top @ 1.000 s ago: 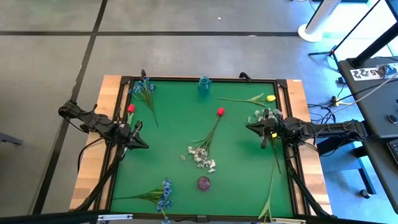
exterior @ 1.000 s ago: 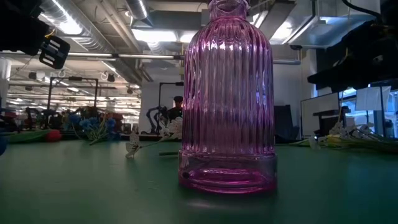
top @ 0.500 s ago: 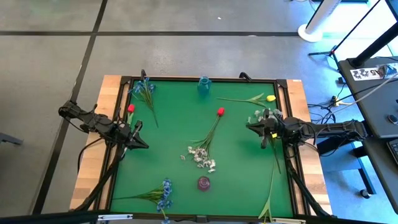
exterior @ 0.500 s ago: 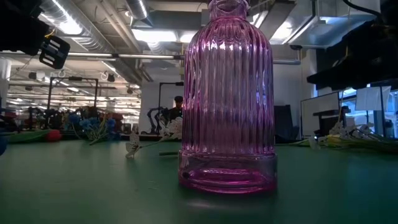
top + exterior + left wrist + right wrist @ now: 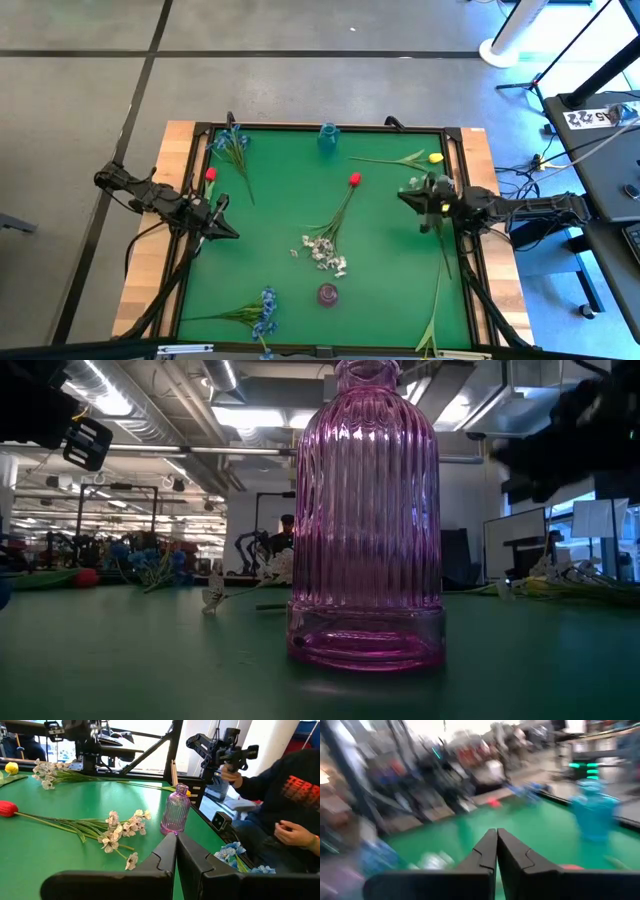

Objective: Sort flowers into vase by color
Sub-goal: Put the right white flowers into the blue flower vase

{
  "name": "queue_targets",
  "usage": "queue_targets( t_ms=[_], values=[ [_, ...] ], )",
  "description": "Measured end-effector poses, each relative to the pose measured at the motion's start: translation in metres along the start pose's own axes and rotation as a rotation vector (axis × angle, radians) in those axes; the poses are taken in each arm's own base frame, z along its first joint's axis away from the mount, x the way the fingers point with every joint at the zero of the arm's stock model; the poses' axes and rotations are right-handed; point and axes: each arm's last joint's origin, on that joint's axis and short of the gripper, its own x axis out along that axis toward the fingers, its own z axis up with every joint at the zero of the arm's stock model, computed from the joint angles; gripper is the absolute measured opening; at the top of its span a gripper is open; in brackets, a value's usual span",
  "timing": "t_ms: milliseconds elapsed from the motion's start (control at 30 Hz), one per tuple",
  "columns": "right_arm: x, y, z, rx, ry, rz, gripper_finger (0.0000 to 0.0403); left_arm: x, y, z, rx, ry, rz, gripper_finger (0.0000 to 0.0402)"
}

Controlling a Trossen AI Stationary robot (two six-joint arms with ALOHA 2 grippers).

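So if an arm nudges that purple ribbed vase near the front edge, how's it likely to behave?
The purple vase looks like thin ribbed glass, so probably fragile. It is tall with a narrow neck, standing empty on the green mat; a push up high would likely tip it, and lying down it may roll.

The left gripper (image 5: 232, 234) sits at the frame's centre-left, fingers pressed together. The right gripper (image 5: 404, 197) sits centre-right, its fingers (image 5: 492, 851) likewise closed, arm stretching off toward the right edge.
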Motion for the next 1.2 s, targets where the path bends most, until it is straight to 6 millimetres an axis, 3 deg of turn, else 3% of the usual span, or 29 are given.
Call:
queue_targets(
  t_ms=[167,367,567,800,1000,1200],
  values=[
    [-0.001,0.006,0.016,0.100,-0.144,0.118,0.0012,0.000,0.000,0.000,0.000,0.000,0.000,0.0010],
    [0.016,0.007,0.015,0.190,-0.037,-0.020,0.0012,0.000,0.000,0.000,0.000,0.000,0.000,0.0010],
    [0.059,0.028,0.013,0.166,0.174,-0.221,0.0012,0.000,0.000,0.000,0.000,0.000,0.000,0.0010],
    [0.101,0.056,0.037,-0.005,0.541,-0.552,0.0012,0.000,0.000,0.000,0.000,0.000,0.000,0.0010],
    [0.106,0.065,0.046,0.130,0.888,-0.722,0.0012,0.000,0.000,0.000,0.000,0.002,0.000,0.0010],
    [0.091,0.058,0.017,0.305,1.166,-0.945,0.0037,0.000,0.000,0.000,0.000,0.003,0.001,0.0010]
  ],
)
